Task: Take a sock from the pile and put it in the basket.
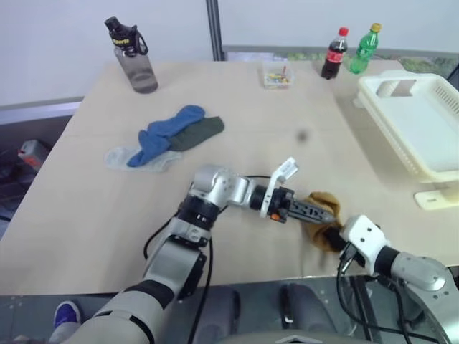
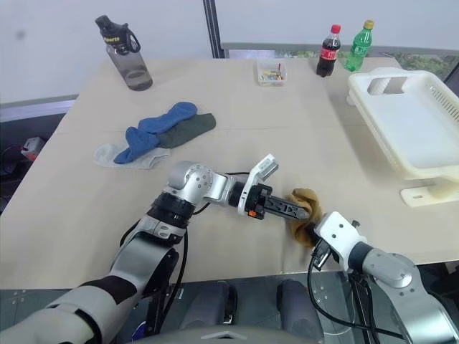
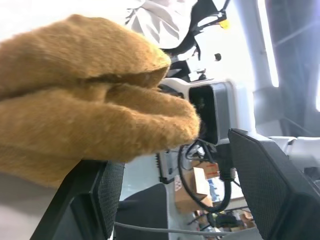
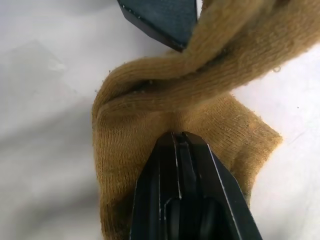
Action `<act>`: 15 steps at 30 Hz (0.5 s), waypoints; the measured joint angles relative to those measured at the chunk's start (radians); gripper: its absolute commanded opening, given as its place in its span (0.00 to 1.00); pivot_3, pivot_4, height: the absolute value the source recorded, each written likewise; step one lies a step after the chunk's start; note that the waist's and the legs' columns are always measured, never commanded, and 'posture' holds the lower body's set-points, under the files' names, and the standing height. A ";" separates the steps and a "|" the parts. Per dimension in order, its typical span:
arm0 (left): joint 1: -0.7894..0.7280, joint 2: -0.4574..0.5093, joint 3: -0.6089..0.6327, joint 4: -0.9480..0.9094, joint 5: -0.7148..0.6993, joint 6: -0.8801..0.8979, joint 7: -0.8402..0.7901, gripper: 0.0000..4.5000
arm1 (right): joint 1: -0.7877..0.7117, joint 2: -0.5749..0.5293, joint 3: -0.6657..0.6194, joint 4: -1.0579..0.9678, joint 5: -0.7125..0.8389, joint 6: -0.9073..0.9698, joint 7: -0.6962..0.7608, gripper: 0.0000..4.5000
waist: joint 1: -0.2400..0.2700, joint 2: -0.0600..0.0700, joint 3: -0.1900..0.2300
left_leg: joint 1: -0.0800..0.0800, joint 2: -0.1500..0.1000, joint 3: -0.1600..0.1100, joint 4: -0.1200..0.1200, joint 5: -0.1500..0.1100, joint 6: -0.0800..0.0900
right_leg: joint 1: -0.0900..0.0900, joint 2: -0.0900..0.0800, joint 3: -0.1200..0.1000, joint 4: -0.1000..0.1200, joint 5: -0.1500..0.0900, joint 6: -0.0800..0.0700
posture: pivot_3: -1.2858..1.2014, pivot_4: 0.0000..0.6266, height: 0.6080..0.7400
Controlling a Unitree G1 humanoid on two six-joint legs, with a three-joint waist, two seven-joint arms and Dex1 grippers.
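A mustard-yellow sock (image 1: pixel 324 199) lies bunched near the table's front edge, right of centre. My right gripper (image 4: pixel 180 137) is shut on the sock's fabric, which folds in at its tips. My left gripper (image 1: pixel 331 213) reaches in level from the left. It is open, its fingers (image 3: pixel 260 175) apart and the sock (image 3: pixel 95 115) draped against one of them. One left finger (image 4: pixel 160 17) touches the sock's far side. The pile (image 1: pixel 168 140) of blue, dark green and pale socks sits at mid-left on the table. The cream-white slotted basket (image 1: pixel 373 89) stands at the right edge.
A grey water bottle (image 1: pixel 133 57) stands at the back left. A small clear box (image 1: pixel 276 75), a cola bottle (image 1: pixel 333 54) and a green bottle (image 1: pixel 363 49) line the back. A white flat piece (image 1: pixel 434 197) lies in front of the basket.
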 measured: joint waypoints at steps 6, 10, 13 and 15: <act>-0.030 0.034 0.018 0.000 -0.008 -0.004 -0.037 0.76 | 0.005 -0.021 0.049 -0.017 -0.092 -0.023 -0.017 0.01 | -0.002 0.000 0.000 | 0.000 0.000 0.000 0.000 0.000 0.000 | 0.000 0.000 0.000 0.000 0.000 0.001 | 0.52 0.24 1.00; -0.029 0.062 0.028 0.000 -0.006 -0.024 -0.042 0.76 | 0.002 -0.035 0.092 -0.014 -0.176 -0.060 -0.029 0.01 | -0.001 0.000 0.000 | 0.001 0.000 0.000 0.000 0.000 0.000 | 0.000 0.000 0.000 0.000 -0.001 0.001 | 0.52 0.24 1.00; -0.029 0.048 0.024 0.005 0.002 -0.042 -0.045 0.76 | -0.002 -0.047 0.109 0.001 -0.223 -0.096 -0.035 0.01 | -0.002 0.000 0.000 | 0.001 0.000 0.000 0.000 0.000 0.000 | 0.000 0.000 0.000 0.000 -0.001 0.001 | 0.52 0.24 1.00; -0.030 0.008 0.005 0.041 0.022 -0.082 -0.054 0.76 | -0.004 -0.075 0.123 0.010 -0.273 -0.127 -0.036 0.01 | 0.000 -0.001 -0.001 | 0.002 0.000 0.001 0.000 0.000 0.000 | 0.001 0.000 0.000 0.000 -0.002 -0.001 | 0.52 0.24 1.00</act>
